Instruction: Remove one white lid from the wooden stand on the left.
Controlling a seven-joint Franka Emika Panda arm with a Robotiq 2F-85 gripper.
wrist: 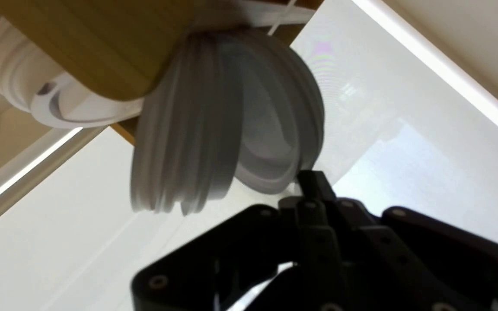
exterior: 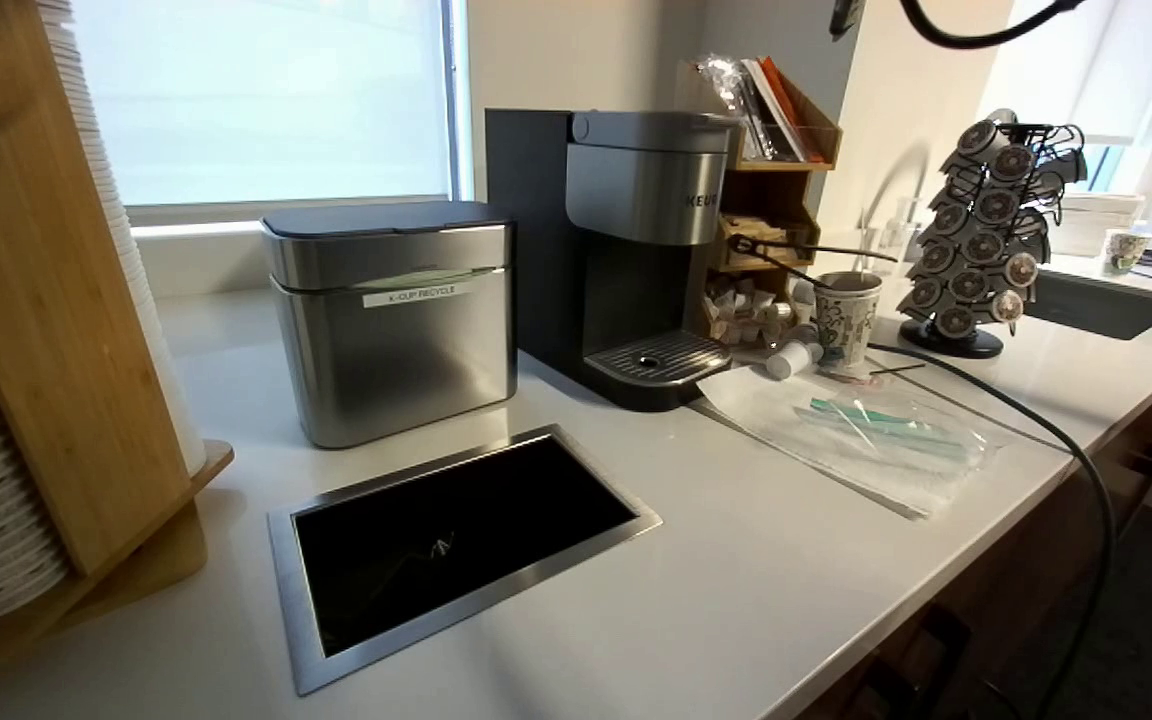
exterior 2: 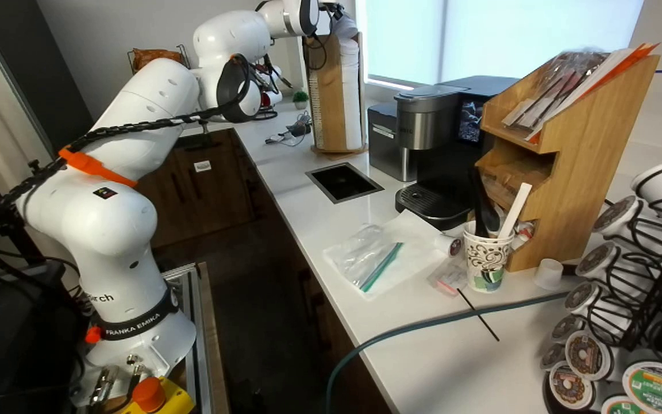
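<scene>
White lids [wrist: 270, 125] lean tipped at the top of the wooden stand [exterior 2: 329, 103]. Recommended for the apparent step, separating one: engage a single outer rim, draw it away slowly, leave its neighbours seated. Pincer [wrist: 314, 183]: fingers together, at a tipped lid's rim; whether that rim is pinched cannot be told

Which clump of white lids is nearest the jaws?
The rightmost clump in the wrist view, hollow face showing, by the jaws; the other lids sit farther left.
</scene>
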